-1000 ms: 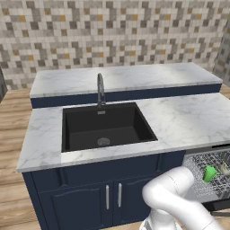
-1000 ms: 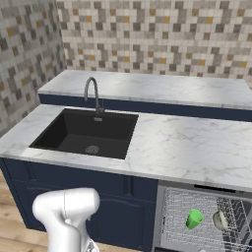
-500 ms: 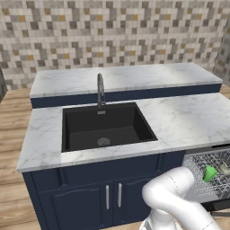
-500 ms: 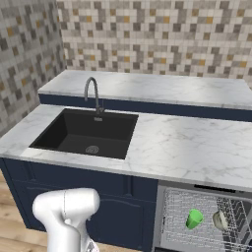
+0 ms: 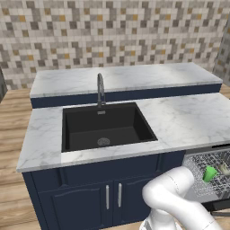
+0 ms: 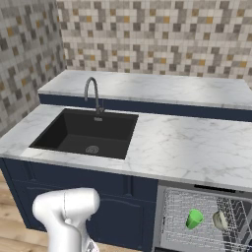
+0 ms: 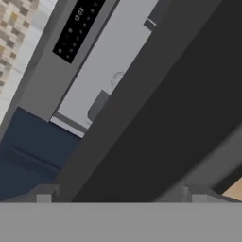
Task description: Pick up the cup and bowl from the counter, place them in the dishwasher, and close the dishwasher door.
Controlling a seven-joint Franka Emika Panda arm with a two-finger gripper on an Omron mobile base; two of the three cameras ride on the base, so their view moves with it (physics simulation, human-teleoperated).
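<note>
Arm (image 6: 66, 211) folded low before navy cabinets; gripper (image 7: 120, 196) released, jaws wide, against dark dishwasher door (image 7: 160, 118). Cup (image 6: 195, 218), bowl (image 6: 220, 220) in rack.

Glossy white rounded arm (image 5: 173, 197) (smooth, tube-like); 2 small dark finger tips (image 7: 45, 193)

The arm (image 5: 175, 197) bends low at the frame's lower right; the gripper (image 7: 120, 196) has its fingertips (image 7: 43, 194) spread wide, holding nothing.
</note>
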